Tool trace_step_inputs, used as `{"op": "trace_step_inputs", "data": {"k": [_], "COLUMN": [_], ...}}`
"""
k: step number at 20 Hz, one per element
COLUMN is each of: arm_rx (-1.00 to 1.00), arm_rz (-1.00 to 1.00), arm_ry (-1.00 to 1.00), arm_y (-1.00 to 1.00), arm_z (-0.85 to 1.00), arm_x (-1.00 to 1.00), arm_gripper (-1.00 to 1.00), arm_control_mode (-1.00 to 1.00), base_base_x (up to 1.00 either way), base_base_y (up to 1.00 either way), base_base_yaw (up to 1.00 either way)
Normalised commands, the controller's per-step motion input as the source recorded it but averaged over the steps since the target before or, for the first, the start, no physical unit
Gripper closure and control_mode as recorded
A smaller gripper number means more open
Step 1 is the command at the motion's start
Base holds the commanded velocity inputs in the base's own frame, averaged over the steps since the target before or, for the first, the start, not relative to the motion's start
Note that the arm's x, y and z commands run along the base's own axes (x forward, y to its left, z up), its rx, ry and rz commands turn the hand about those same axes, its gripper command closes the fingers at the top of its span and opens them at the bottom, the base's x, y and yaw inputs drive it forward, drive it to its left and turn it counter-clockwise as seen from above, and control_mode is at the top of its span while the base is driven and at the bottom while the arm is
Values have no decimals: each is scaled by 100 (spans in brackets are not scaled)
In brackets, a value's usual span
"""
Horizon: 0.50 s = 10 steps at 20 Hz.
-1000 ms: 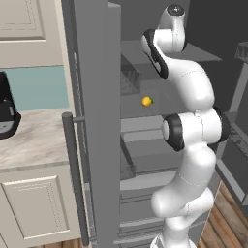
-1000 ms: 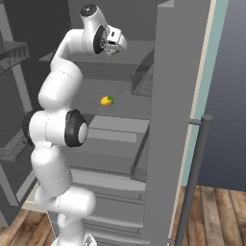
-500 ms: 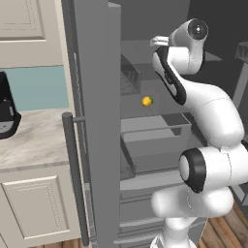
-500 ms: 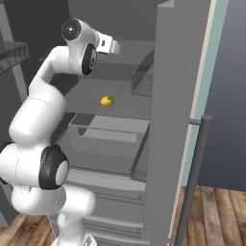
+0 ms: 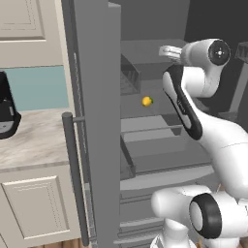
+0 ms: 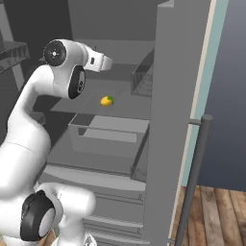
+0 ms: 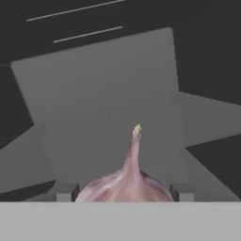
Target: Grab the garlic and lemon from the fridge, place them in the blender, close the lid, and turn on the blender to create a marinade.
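The garlic [image 7: 126,181], a pinkish-white bulb with a pointed tip, sits between the two finger tips [image 7: 66,192] of my gripper [image 7: 123,192], which is shut on it. The gripper [image 5: 167,50] [image 6: 103,61] hangs in front of the upper shelf of the open fridge [image 5: 160,140]. On the shelf below and beyond the hand lies the small yellow lemon [image 5: 147,101] [image 6: 106,101], apart from the gripper.
The open fridge door [image 5: 94,121] [image 6: 175,120] with its long bar handle [image 5: 75,179] [image 6: 194,178] stands beside the arm. A drawer [image 6: 108,134] juts out under the lemon's shelf. A dark appliance [image 5: 6,114] stands on the marble counter [image 5: 34,140] at left.
The arm has folded, its elbow swinging out and down toward the cameras. The hand has drawn back a little from the upper shelf. The lemon has not moved.
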Motion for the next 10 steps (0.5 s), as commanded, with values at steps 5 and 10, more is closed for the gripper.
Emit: {"op": "trace_step_inputs", "data": {"k": [5, 10], "arm_rx": [1, 0], "arm_rz": [0, 0], "arm_ry": [20, 37], "arm_y": [4, 0], "arm_z": [2, -1], "arm_x": [-100, -100], "arm_gripper": [100, 100], "arm_control_mode": [-100, -100], "base_base_x": [0, 0], "base_base_y": [0, 0], "base_base_yaw": [0, 0]}}
